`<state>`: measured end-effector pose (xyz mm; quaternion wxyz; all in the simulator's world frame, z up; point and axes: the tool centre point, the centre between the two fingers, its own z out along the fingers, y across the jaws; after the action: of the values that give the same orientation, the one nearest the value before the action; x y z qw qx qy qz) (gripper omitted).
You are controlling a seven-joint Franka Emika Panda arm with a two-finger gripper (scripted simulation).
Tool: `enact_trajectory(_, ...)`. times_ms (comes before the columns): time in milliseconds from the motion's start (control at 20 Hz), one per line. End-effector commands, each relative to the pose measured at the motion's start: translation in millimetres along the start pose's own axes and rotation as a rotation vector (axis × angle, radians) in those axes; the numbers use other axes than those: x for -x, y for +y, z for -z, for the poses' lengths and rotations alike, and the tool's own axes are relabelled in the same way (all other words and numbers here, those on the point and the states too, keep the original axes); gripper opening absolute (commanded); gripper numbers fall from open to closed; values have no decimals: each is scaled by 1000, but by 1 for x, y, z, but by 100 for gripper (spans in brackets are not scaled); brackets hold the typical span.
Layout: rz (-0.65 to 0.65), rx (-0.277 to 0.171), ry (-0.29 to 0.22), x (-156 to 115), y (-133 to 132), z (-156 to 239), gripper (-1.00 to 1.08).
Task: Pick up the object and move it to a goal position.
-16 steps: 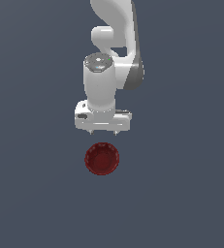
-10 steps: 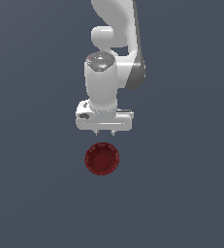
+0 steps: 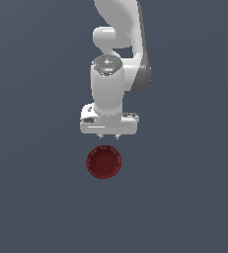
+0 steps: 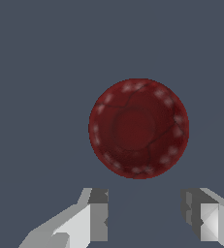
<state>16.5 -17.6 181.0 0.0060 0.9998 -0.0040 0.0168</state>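
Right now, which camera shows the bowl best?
The wrist view: the bowl fills much of the frame, showing its ribbed rim and inside, beyond the open gripper. The exterior view shows it small and dark, with little detail.

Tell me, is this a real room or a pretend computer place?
Probably a pretend one, a computer simulation. The floor is one flat grey-blue with no walls or furniture. Only a smooth white robot arm, its claw and a dark red bowl are there.
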Motion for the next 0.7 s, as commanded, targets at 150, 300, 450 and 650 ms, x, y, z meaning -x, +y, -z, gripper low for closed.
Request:
enact_trajectory(150,33,45,-39,-5,-10,-16,28)
enact_trajectory(300,61,88,-70,-8,-18,-29,28)
enact_trajectory(450,95,146,-106,-12,-27,-46,28)
enact_trajectory(650,143,242,-152,-17,-40,-69,28)
